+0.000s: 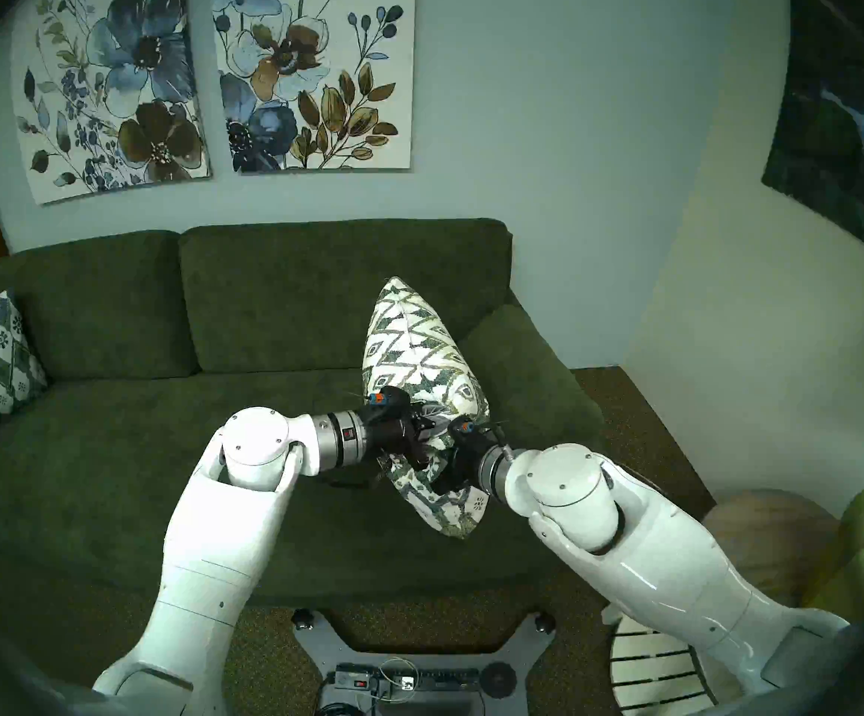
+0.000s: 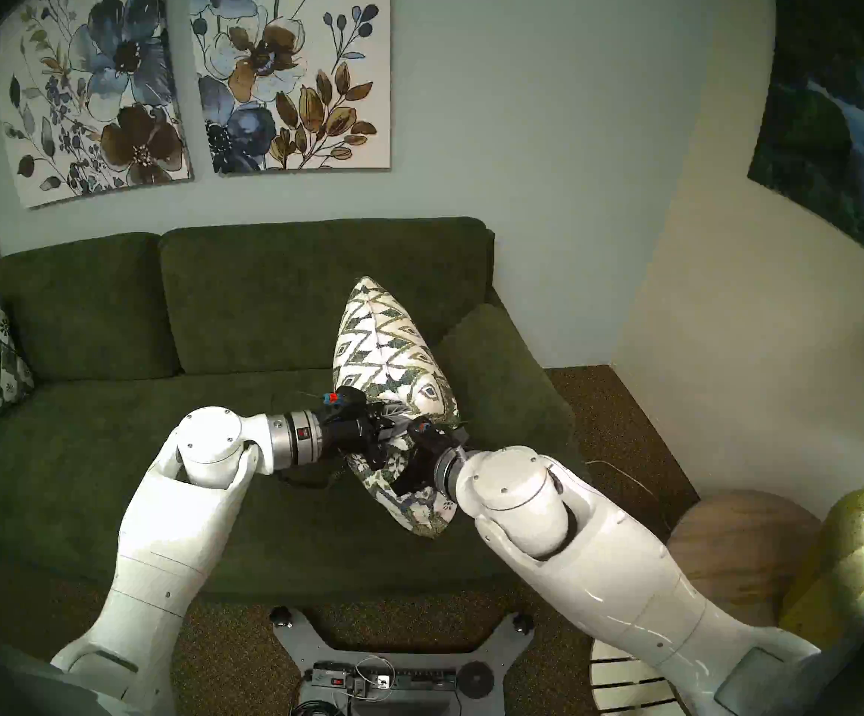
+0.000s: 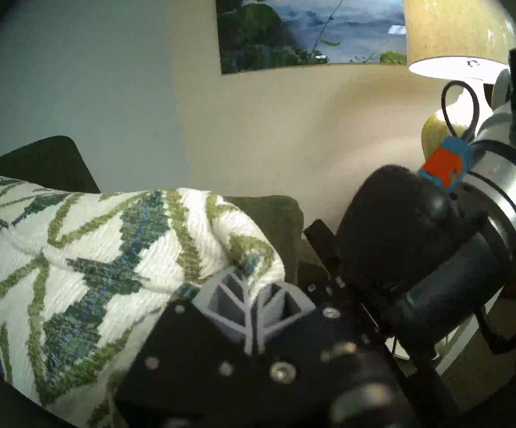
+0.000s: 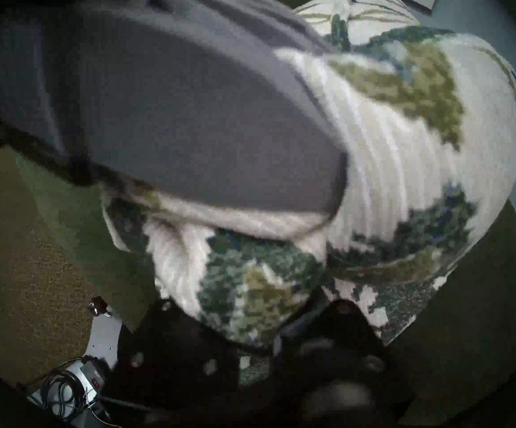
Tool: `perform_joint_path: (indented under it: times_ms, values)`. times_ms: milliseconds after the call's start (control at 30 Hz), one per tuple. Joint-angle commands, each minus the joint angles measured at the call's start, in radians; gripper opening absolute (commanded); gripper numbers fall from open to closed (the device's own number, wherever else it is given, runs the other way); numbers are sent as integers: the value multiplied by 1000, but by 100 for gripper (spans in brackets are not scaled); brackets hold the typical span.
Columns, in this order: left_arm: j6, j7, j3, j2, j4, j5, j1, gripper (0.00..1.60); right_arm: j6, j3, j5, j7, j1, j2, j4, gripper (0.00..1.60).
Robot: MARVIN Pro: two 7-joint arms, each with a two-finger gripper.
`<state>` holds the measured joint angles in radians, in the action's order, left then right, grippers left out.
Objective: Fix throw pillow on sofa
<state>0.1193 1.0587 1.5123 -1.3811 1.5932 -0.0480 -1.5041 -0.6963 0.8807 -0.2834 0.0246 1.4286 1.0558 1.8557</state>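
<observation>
Right now you are holding the throw pillow (image 1: 414, 358) on edge above the sofa (image 1: 125, 436) seat, near its right end: your left gripper (image 1: 427, 431) is pinching it shut, your right gripper (image 1: 453, 454) is clamping on too. Next you are likely letting go with your left gripper while your right keeps holding it.

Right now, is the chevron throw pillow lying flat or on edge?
On edge: the cream chevron throw pillow stands seam-up above the dark green sofa seat.

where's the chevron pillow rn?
Head views: throw pillow stands on edge over the sofa's right seat, pinched between left gripper and right gripper, beside the right armrest.
</observation>
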Motion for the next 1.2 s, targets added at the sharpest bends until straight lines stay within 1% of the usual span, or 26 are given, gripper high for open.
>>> perform_joint_path:
  times_ms: [0,33,67,267,400,433,467,500,533,567,600,633,667,733,767,833,867,933,1000,1033,1067,1167]
  values:
    - [-5,26,6,-14,30,39,19,160,-70,-40,40,21,-115,66,-64,0]
    - [-5,26,6,-14,30,39,19,160,-70,-40,40,21,-115,66,-64,0]
    - [-6,26,20,-8,20,42,32,160,-81,-49,41,26,-127,65,-70,0]
    - [0,52,88,30,-4,71,85,160,-93,-49,45,33,-132,56,-65,0]
    - [-8,70,151,71,-34,84,119,160,-93,-47,46,38,-133,48,-62,0]
    - [-8,70,151,71,-34,84,119,160,-93,-47,46,38,-133,48,-62,0]
    - [-15,75,183,96,-64,82,139,160,-92,-45,45,41,-135,43,-61,0]
    - [-15,78,201,110,-85,83,151,160,-92,-45,45,42,-136,42,-61,0]
    - [-17,78,214,120,-100,83,159,160,-92,-45,44,43,-137,41,-61,0]
    - [-17,78,214,120,-100,83,159,160,-92,-45,44,43,-137,41,-61,0]
    - [-22,81,242,143,-139,83,178,160,-94,-44,44,44,-139,40,-62,0]
    - [-26,83,257,154,-168,85,193,160,-96,-44,43,45,-140,39,-62,0]
    - [-26,83,257,154,-168,85,193,160,-96,-44,43,45,-140,39,-62,0]
    - [-27,87,281,172,-204,91,209,160,-98,-43,43,46,-142,37,-62,0]
    - [-28,97,301,188,-251,100,237,160,-99,-43,42,48,-145,35,-64,0]
    - [-28,100,311,196,-256,106,236,160,-100,-43,42,49,-146,34,-64,0]
    - [-24,110,322,202,-281,116,255,160,-102,-42,42,49,-149,33,-64,0]
    - [-19,129,346,217,-301,138,268,160,-105,-41,43,50,-153,32,-64,0]
    - [-2,166,389,240,-323,174,289,160,-111,-41,44,51,-157,30,-64,0]
    - [10,178,409,250,-324,191,290,160,-114,-40,44,50,-159,30,-64,0]
    - [10,178,409,250,-324,191,290,160,-114,-40,44,50,-159,30,-64,0]
    - [43,211,471,283,-319,233,289,160,-119,-38,43,49,-161,28,-63,0]
